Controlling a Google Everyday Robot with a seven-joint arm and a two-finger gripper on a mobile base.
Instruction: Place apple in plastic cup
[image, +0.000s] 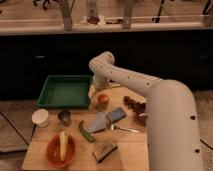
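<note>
The apple (103, 99), orange-red with a yellowish patch, sits on the wooden table (130, 150) just right of the green tray. My gripper (96, 93) hangs from the white arm (125, 77) directly above and slightly left of the apple, very close to it; whether it touches the apple I cannot tell. The white plastic cup (41, 117) stands upright at the table's left edge, well to the left of the gripper and nearer the front. The cup looks empty.
A green tray (65, 91) lies at the back left. A grey metal cup (64, 117) stands beside the white cup. An orange bowl with a banana (61, 149), a green vegetable (86, 131), a blue sponge (116, 115), grapes (134, 104), a utensil (125, 129) and a brush (105, 150) lie around.
</note>
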